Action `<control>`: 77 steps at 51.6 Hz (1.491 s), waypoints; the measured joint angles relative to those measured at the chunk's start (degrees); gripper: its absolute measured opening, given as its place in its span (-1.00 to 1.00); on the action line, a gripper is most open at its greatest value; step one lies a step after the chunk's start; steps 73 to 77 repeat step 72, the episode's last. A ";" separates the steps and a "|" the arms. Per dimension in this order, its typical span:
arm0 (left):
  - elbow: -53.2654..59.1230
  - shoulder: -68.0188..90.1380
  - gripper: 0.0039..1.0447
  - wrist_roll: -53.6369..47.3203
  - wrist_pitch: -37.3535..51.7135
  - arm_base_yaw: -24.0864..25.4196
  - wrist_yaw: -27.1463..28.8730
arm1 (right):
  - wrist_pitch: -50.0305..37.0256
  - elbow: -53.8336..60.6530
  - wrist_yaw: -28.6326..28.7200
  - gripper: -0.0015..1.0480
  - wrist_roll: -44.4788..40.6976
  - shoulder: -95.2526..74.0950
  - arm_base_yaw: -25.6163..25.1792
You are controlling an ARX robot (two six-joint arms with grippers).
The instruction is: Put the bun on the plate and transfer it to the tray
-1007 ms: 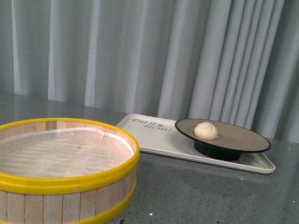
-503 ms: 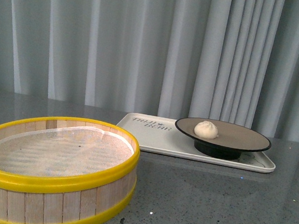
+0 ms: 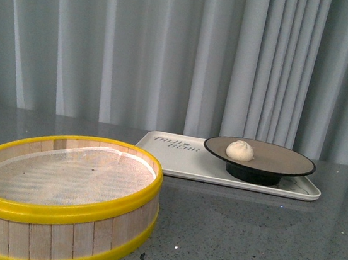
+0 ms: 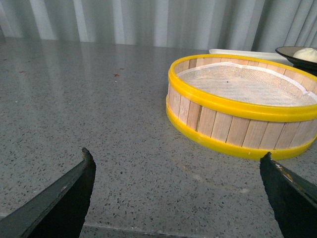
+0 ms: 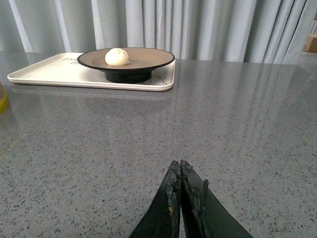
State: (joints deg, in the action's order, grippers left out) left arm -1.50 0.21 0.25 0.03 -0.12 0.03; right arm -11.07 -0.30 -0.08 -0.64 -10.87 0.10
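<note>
The cream-white bun (image 3: pixel 239 151) sits on the beige plate with a black rim (image 3: pixel 284 163). The plate stands on the right part of the off-white tray (image 3: pixel 180 159) at the back of the table. They also show in the right wrist view: the bun (image 5: pixel 117 57), the plate (image 5: pixel 148 58), the tray (image 5: pixel 44 73). My left gripper (image 4: pixel 178 156) is open and empty, low over the table, short of the steamer basket. My right gripper (image 5: pixel 179 164) is shut and empty, well back from the tray. Neither arm shows in the front view.
A wooden steamer basket with yellow rims (image 3: pixel 55 217) and a white cloth liner stands at the front left; it also shows in the left wrist view (image 4: pixel 237 119). Grey speckled tabletop (image 5: pixel 237 124) lies between basket and tray. Grey curtains (image 3: pixel 170 53) hang behind.
</note>
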 joint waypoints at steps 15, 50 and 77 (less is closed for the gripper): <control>0.00 -0.04 0.88 0.00 0.00 0.00 -0.02 | 10.99 -0.04 0.15 -0.97 0.00 10.62 0.00; 0.00 -0.02 0.88 0.00 0.00 0.00 0.00 | 10.99 -0.04 0.15 0.83 0.04 10.64 0.00; 0.00 -0.02 0.88 0.00 0.00 0.00 0.00 | 10.99 -0.04 0.15 0.84 0.02 10.64 0.00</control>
